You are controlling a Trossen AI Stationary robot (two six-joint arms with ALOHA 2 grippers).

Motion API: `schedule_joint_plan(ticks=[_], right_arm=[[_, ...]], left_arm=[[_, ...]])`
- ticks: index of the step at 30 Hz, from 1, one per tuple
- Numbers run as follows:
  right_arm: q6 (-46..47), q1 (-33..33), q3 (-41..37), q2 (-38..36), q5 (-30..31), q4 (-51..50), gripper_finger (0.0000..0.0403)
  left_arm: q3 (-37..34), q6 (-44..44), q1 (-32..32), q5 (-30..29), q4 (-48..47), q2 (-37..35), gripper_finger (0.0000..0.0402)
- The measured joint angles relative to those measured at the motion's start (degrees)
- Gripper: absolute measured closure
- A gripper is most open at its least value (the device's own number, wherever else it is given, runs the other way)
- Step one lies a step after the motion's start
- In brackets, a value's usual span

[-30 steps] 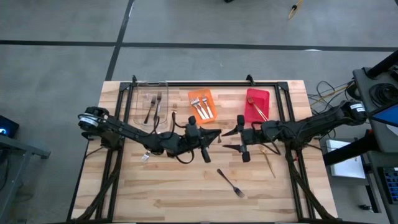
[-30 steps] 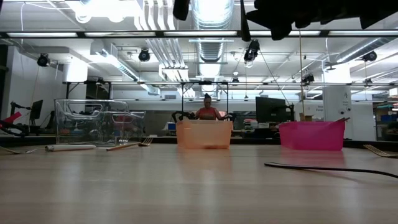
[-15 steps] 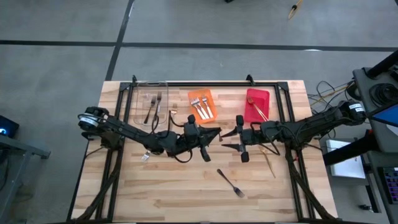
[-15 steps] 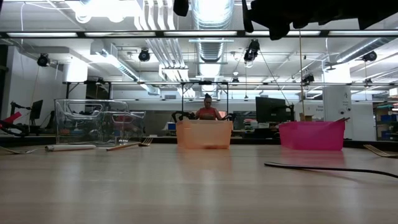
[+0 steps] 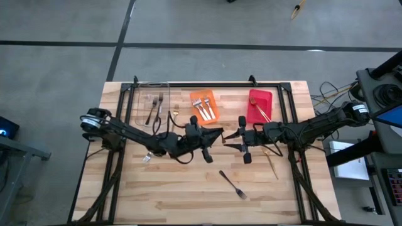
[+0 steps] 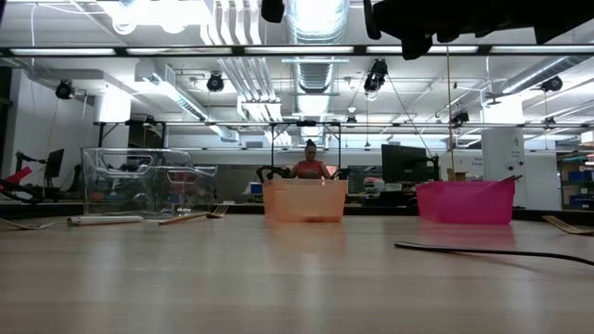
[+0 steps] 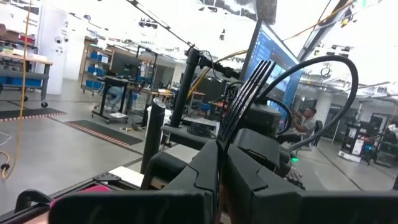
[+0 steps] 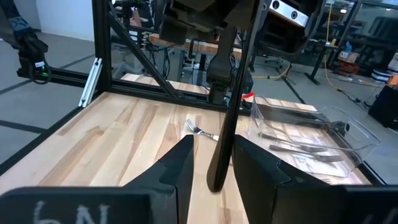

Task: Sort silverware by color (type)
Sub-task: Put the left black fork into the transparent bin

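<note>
left gripper (image 5: 221, 133) holds a dark fork (image 7: 245, 99) in closed jaws; right gripper (image 5: 231, 139) jaws stand narrow around its handle.

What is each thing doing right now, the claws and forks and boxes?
Left gripper, shut on a dark fork.
Right gripper, open around that fork's handle.
Clear bin, holds dark forks.
Orange bin, holds white-handled forks.
Red bin, holds gold forks.
Loose dark fork, lying on table.
Loose gold fork, lying on table.

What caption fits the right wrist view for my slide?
Handover: right gripper closing around the handle of a dark metal fork held by the left gripper.
</note>
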Motion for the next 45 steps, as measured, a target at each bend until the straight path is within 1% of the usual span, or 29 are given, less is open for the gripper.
schedule_joint_plan(ticks=[6, 9, 12, 16, 19, 27, 30, 33, 38, 41, 45], right_arm=[[0.0, 0.0, 0.0, 0.0, 0.2, 0.2, 0.0302], [0.0, 0.0, 0.0, 0.0, 1.9, 0.2, 0.0305], [-0.9, 0.0, 0.0, 0.0, 3.3, 0.2, 0.0328], [-1.7, 0.0, 0.0, 0.0, 3.4, 0.2, 0.0381], [-2.0, 0.0, 0.0, 0.0, 3.3, 0.2, 0.0389], [-0.7, 0.0, 0.0, 0.0, 3.4, 0.6, 0.0391], [0.8, 0.0, 0.0, 0.0, 3.6, 1.5, 0.0393], [2.4, 0.0, 0.0, 0.0, 4.0, 2.2, 0.0393], [5.6, 0.0, 0.0, 0.0, 5.1, 3.3, 0.0393], [6.3, 0.0, 0.0, 0.0, 6.7, 3.9, 0.0394], [6.2, 0.0, 0.0, 0.1, 9.9, 3.8, 0.0394]], left_arm=[[0.0, 2.7, 0.1, 0.4, 6.0, 2.3, 0.0402], [0.0, 3.0, 0.1, 1.4, 6.6, 2.4, 0.0402], [0.0, 3.0, 0.1, 1.4, 6.6, 2.4, 0.0402], [0.0, 3.1, 0.2, 1.6, 6.5, 2.3, 0.0401], [0.0, 3.3, 0.1, 1.9, 6.3, 2.3, 0.0401], [0.0, 3.1, 0.1, 1.7, 6.4, 2.2, 0.0396], [0.0, 3.7, 0.1, 1.4, 6.6, 2.0, 0.0375], [0.0, 5.1, 0.2, 1.1, 6.6, 1.9, 0.0344], [0.0, 8.6, 0.2, -2.3, 6.4, 1.7, 0.0292], [0.0, 9.0, 0.3, -2.4, 6.1, 1.7, 0.0267], [0.0, 9.7, 0.4, -2.3, 4.9, 1.7, 0.0246]])
